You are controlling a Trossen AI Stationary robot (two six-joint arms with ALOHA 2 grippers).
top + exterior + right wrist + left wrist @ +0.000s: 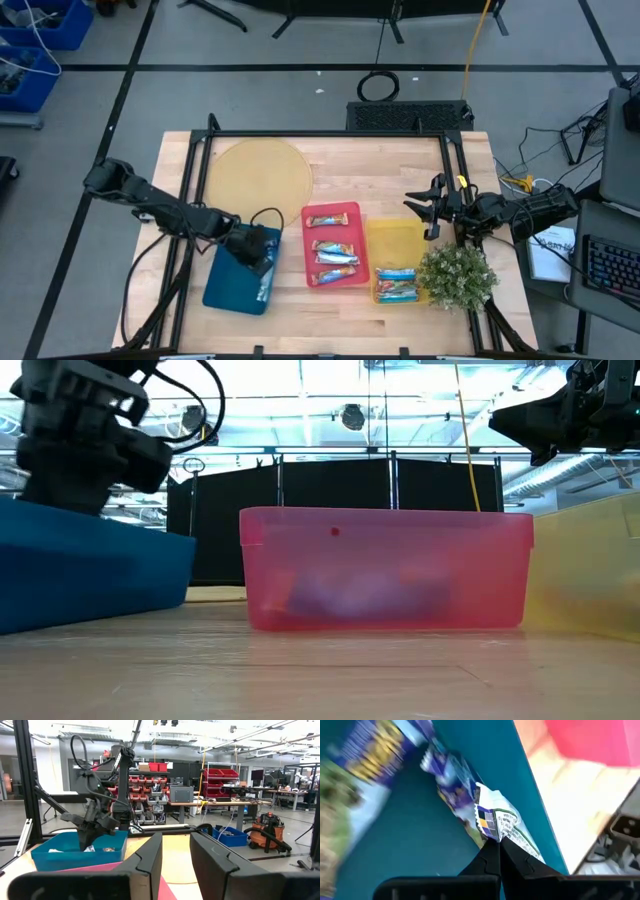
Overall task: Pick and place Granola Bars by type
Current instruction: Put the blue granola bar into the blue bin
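Observation:
My left gripper (498, 851) is down inside the blue tray (222, 285), shut on a light blue and white foil granola bar (470, 800). A second blue bar (370, 750) lies in the same tray, blurred. Four orange-brown bars (333, 250) lie in the red tray (350, 209). Light blue bars (396, 283) lie in the yellow tray (395, 235). My right gripper (425, 212) hangs open above the table's right side, beyond the yellow tray, touching nothing. In the low view the blue tray's wall (90, 570) hides my left gripper's fingers. My left gripper pinches the bar by its crimped wrapper end (496, 822) between the two shut fingers. The fingers lie along the bar, which stretches away from them over the tray floor. Whether the bar rests on the floor or is lifted, I cannot tell.
A round wooden disc (258, 170) lies on the table's far left part. A small green plant (456, 275) stands at the near right, beside the yellow tray. The three trays sit side by side along the table's near half.

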